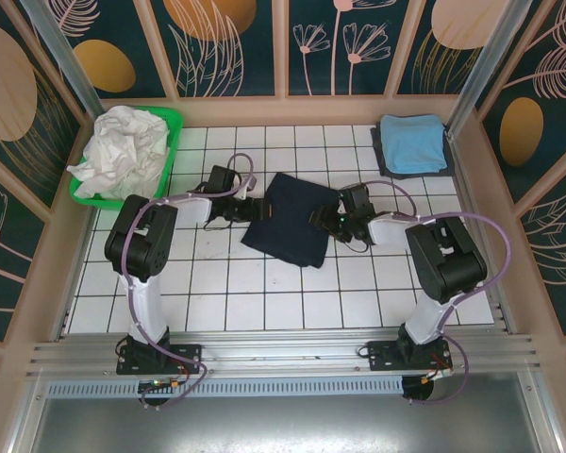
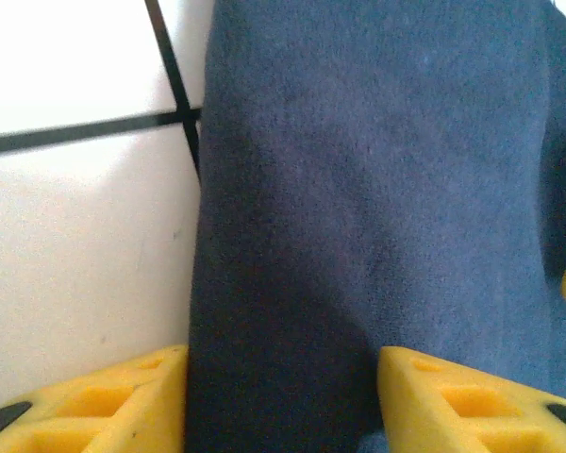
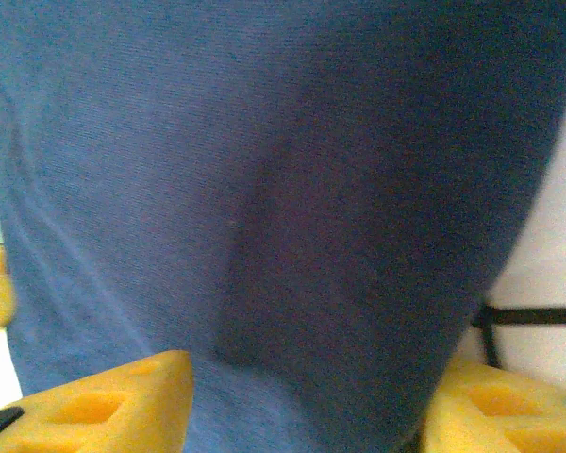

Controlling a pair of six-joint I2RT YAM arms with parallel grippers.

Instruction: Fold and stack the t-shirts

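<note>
A dark navy t-shirt (image 1: pixel 292 219) lies folded into a rectangle at the middle of the gridded table. My left gripper (image 1: pixel 256 209) sits at its left edge and my right gripper (image 1: pixel 323 220) at its right edge, both low over the cloth. In the left wrist view the navy t-shirt (image 2: pixel 377 189) runs between the yellow fingers (image 2: pixel 123 396), and the gripper (image 2: pixel 281 406) is open. The right gripper (image 3: pixel 307 406) is open too, its jaws wide apart around the navy t-shirt (image 3: pixel 264 170). A light blue t-shirt (image 1: pixel 411 143) lies folded at the back right. White t-shirts (image 1: pixel 123 149) sit crumpled in a basket.
The green plastic basket (image 1: pixel 173 123) stands at the back left corner. The light blue shirt rests on a dark grey folded cloth (image 1: pixel 387 165). Wooden-framed walls close in the table (image 1: pixel 264 293) on three sides. White tiles show in front of the navy shirt.
</note>
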